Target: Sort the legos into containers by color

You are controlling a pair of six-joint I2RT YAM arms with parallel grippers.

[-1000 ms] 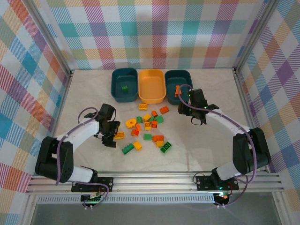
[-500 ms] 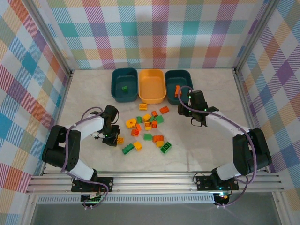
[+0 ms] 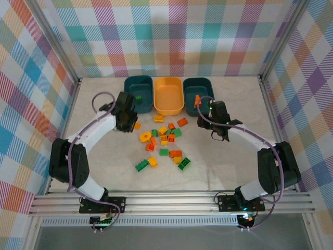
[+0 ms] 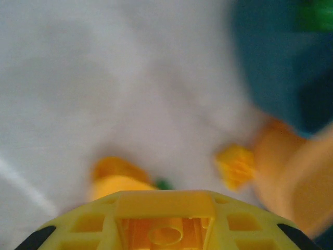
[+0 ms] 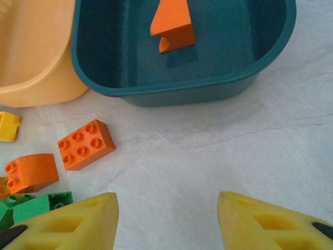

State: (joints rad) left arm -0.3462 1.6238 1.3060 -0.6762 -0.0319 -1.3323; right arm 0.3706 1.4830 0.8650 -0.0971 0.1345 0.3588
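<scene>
One small yellow-orange lego [image 3: 137,125] — blocky — in the left claw [image 3: 134,124]

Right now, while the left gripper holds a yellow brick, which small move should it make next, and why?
Probably carry it right and a little farther from the arm bases, over the yellow-orange tub, then open. The left gripper is shut on the yellow brick near the front of the left teal tub, which holds a green brick; the yellow-orange tub matches its colour.
</scene>
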